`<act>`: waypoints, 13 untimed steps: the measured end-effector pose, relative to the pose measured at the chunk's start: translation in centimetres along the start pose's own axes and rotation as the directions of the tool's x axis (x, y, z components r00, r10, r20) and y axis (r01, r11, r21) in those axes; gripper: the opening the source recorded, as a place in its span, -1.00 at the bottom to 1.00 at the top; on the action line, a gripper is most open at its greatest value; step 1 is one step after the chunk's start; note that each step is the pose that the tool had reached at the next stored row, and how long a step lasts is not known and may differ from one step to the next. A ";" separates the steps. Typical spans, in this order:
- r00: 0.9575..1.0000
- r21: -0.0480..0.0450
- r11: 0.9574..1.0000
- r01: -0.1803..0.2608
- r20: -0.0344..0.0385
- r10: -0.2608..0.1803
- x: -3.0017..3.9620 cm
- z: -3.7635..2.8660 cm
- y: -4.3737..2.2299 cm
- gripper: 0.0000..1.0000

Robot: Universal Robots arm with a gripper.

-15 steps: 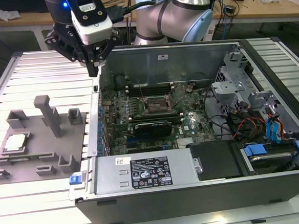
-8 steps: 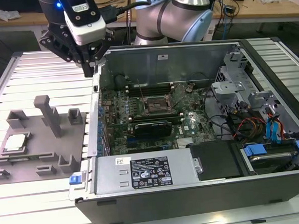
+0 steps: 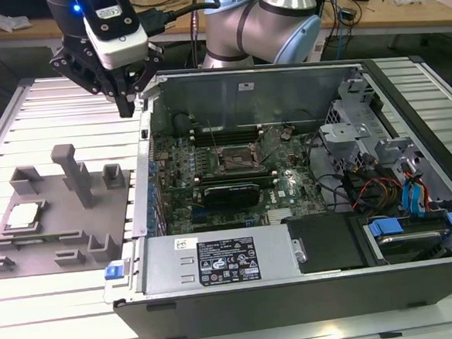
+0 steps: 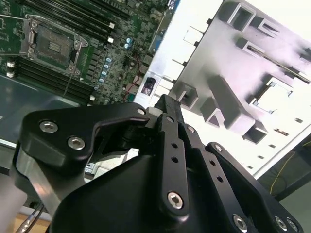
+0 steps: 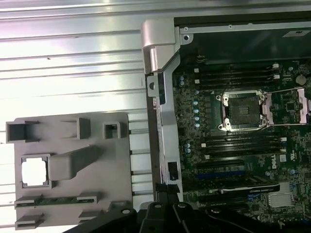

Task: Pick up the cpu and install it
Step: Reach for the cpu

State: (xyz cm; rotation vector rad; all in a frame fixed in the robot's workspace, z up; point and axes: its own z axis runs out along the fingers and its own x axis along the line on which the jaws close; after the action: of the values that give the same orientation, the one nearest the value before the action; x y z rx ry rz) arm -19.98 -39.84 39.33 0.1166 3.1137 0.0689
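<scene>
In the exterior view we look down from afar on the computer case (image 3: 260,97); both wrist views, nearer, share the socket (image 5: 241,110) (image 4: 52,46) and the fixture (image 5: 116,170) (image 4: 233,82).

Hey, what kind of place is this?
Probably a robotics lab set up for computer assembly: a robot arm over a slatted metal table, an open computer case, and a grey fixture holding the cpu.

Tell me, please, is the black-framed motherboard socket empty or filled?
Empty: the socket shows a dark recess; the pale silver cpu sits in the grey plastic fixture.
</scene>
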 end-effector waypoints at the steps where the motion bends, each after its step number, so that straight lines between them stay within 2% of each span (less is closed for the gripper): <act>1: 1.000 0.000 1.000 0.000 0.000 0.000 0.16 -0.01 -0.01 -0.79; 9: 1.000 0.000 1.000 0.000 0.000 0.000 1.55 -0.04 -0.10 -0.79; 13: 1.000 0.000 1.000 0.000 0.000 0.000 2.55 -0.07 -0.18 -0.79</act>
State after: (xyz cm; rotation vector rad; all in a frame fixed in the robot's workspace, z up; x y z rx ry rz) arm -22.54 -39.83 39.33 0.1166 3.1137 0.0687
